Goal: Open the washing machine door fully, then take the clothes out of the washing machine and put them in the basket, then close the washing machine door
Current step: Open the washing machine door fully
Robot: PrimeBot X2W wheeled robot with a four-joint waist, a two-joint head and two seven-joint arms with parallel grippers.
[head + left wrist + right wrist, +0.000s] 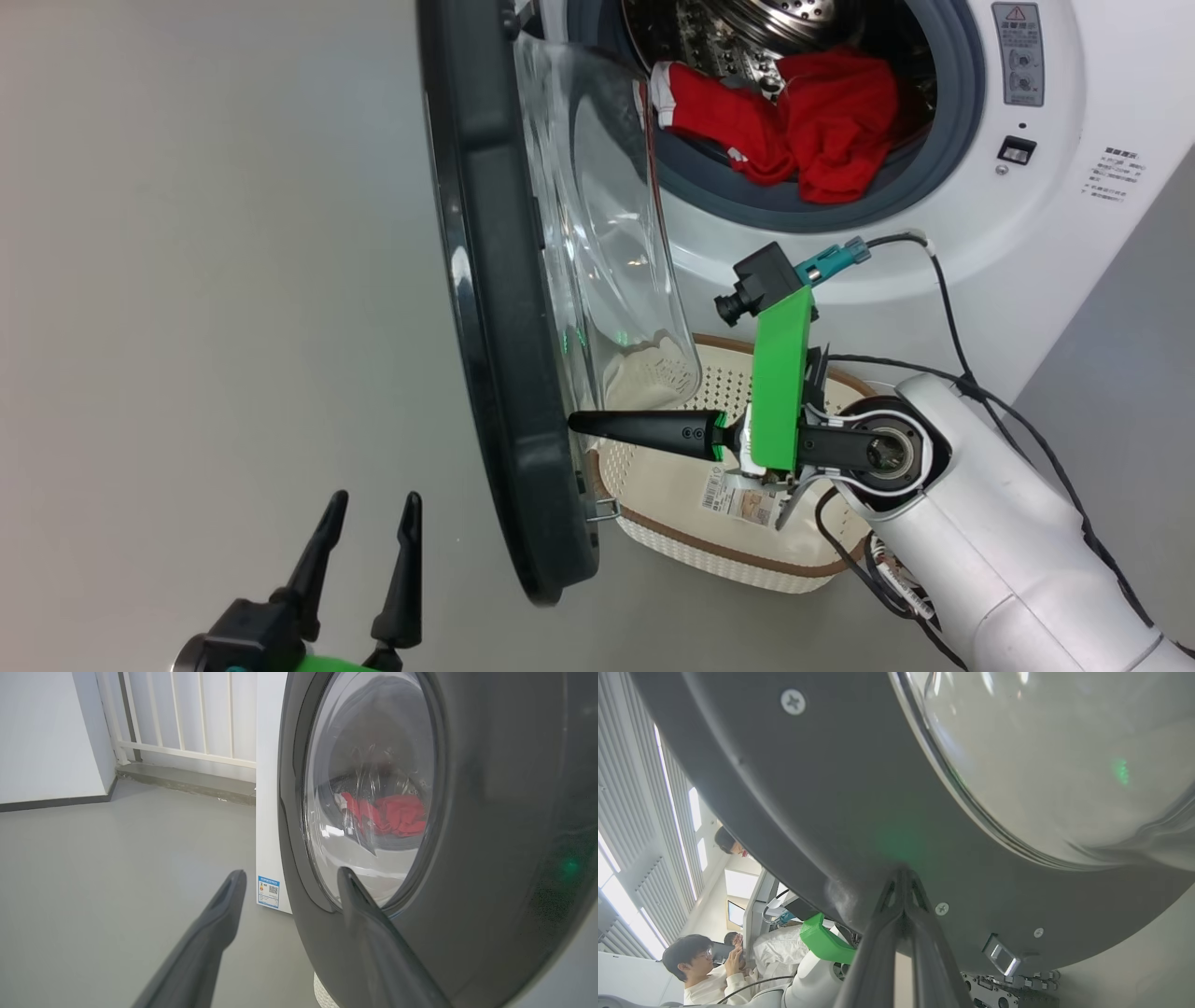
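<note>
Bulging clear-glass, glossy black-rimmed round door (495,280)

The washing machine door (504,373) and right gripper (577,422) hide parts of the basket (709,566), whose label (738,499) is too small to read.

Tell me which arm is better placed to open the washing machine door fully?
Right, likely: the shut right gripper touches the inner rim of the washing machine door; the open left gripper hangs on its outer side.

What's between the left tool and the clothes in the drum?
The washing machine door: in the left wrist view the left tool faces its outer side, and the clothes show through its glass.
</note>
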